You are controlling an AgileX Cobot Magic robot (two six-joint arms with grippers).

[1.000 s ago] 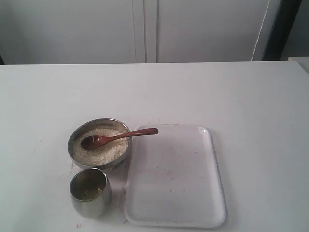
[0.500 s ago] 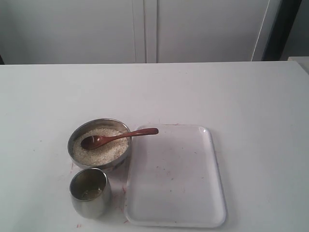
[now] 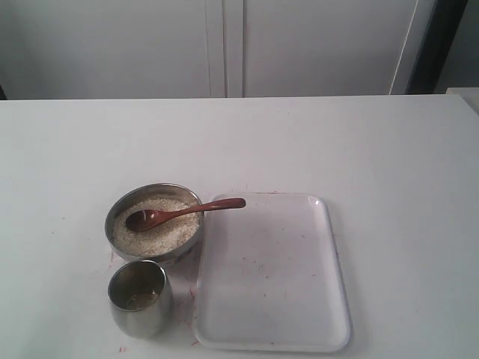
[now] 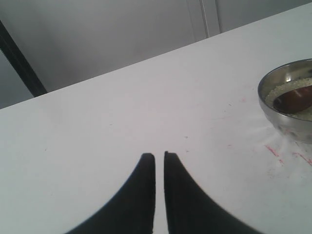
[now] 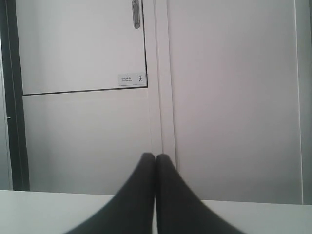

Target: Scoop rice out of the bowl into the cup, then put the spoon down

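We see a tray [image 3: 273, 273] beside the bowl [image 3: 155, 187]; left gripper [image 4: 159, 156] slightly open, right gripper [image 5: 155, 157] closed, both empty; white table [image 3: 374, 149], pale cabinet doors [image 3: 112, 45].

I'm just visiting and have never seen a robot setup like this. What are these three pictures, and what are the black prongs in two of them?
This is a robot with two arms, each ending in a two-fingered gripper. The wide picture comes from a separate camera overlooking a white table. On it are a steel bowl of rice with a wooden spoon resting in it, a steel cup, and a white tray. The other two pictures come from cameras on the wrists. The black prongs are the left gripper, slightly open, and the right gripper, closed, both holding nothing.
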